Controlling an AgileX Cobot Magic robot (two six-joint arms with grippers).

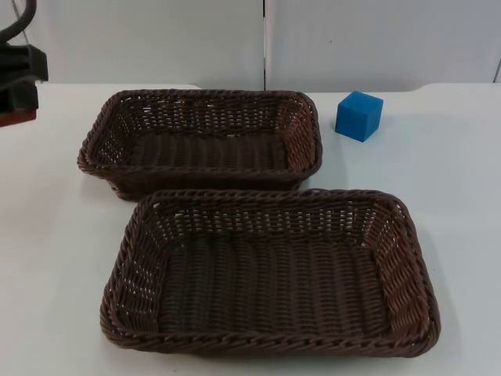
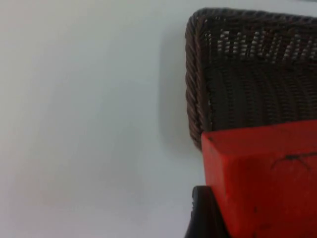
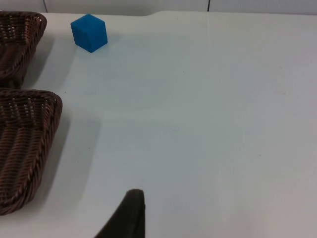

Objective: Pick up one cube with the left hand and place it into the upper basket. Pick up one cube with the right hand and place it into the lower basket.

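My left gripper [image 1: 19, 88] hangs at the table's far left edge, left of the upper basket [image 1: 202, 95], shut on a red cube [image 1: 17, 117]. In the left wrist view the red cube [image 2: 262, 178] sits against a black fingertip [image 2: 202, 214], with the upper basket's end wall [image 2: 194, 84] just beyond it. A blue cube [image 1: 359, 115] rests on the table right of the upper basket. The lower basket [image 1: 274, 195] lies nearer the front; both baskets hold nothing. The right wrist view looks over the blue cube [image 3: 89, 32] from well away, with the right gripper low near the table's right side.
Both brown wicker baskets lie close together, the lower basket's far rim nearly touching the upper one. In the right wrist view the upper basket's corner [image 3: 22, 44] and the lower basket's end [image 3: 27, 144] flank open white table [image 3: 208, 109]. The grey partition wall [image 1: 156, 39] closes the back.
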